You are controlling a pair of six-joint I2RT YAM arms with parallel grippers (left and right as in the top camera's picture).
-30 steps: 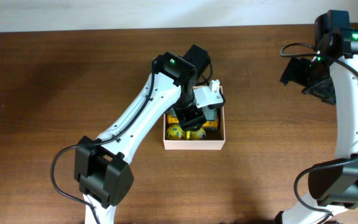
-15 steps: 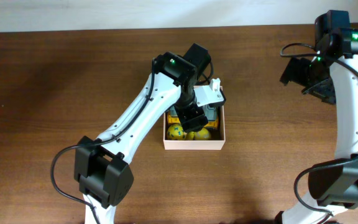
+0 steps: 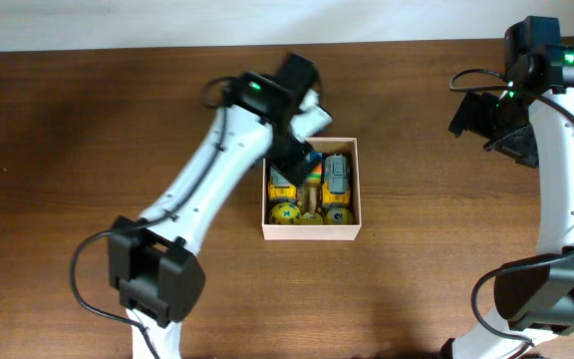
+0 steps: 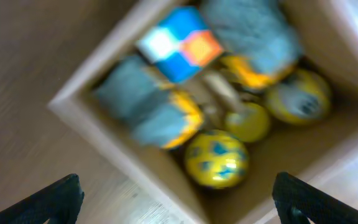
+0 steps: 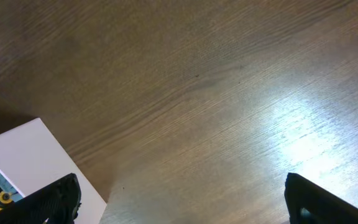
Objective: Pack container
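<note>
Hovering wide open and empty, your left gripper sits over the far-left corner of the container, mid table; right gripper, open too, hangs well apart to the right. Left's nearer.

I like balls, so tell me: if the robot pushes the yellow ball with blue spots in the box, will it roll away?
It is round, so the yellow ball would probably roll easily. But the container wall and the grey toy crowd it, so it likely just wobbles. It looks small, so probably light.
</note>
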